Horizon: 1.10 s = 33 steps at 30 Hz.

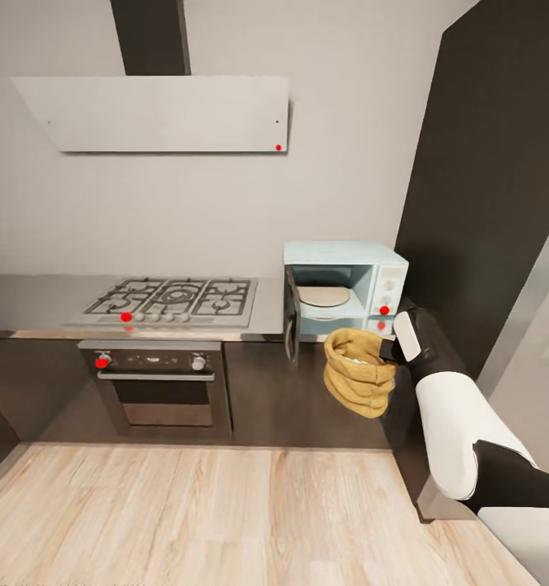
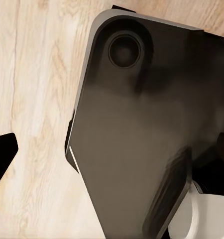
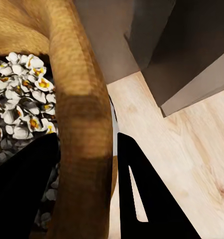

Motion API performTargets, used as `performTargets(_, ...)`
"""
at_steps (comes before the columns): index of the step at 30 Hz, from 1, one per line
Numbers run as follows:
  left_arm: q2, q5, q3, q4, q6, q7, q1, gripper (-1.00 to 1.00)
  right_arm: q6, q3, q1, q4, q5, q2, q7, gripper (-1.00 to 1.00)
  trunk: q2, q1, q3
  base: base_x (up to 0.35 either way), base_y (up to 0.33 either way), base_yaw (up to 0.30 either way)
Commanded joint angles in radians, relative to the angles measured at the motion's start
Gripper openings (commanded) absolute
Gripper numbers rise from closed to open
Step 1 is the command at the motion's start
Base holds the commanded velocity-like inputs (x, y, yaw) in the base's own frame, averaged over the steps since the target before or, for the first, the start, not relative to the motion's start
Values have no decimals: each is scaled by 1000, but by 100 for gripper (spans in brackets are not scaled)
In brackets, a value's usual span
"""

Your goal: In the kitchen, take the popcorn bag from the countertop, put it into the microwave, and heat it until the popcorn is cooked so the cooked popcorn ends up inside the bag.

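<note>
The microwave stands on the worktop with its door swung open, the round turntable plate showing inside and 2 red dots on its side panel. Just in front of the microwave and a little lower, off the worktop's edge, the popcorn bag hangs in the air, pinched at its rolled rim by the right gripper. In the right wrist view the 2 dark fingers sit 1 inside and 1 outside the bag's brown wall, clamped on it, and white-and-yellow popped kernels fill the bag. The wooden floor lies below.

Beside the microwave, further along the worktop, is a gas hob, with a built-in oven under it and a pale hood on the wall above.

The left wrist view looks past a dark robot panel at the floor; I cannot tell how the left gripper is set.
</note>
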Motion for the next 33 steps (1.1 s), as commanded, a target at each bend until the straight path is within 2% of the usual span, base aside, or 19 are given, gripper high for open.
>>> performTargets(1,0,2,2,-1,-2,0,0,100,1,-3,-1,-1,-11,1,-10,-100,-1,0,-1,0,0,29)
performTargets(10,0,2,2,0,-2,1,0,100,1,-2,-1,-4,-11,1,-11,-100,-1,0,-1,0,0,12)
performTargets(20,0,1,2,-1,-2,0,0,100,1,-2,-1,-5,-11,1,-9,-100,-1,0,-1,0,0,217)
performTargets(33,0,1,2,0,-2,1,0,100,1,-4,-1,-5,-6,-11,-11,-100,-1,0,-1,0,0,9)
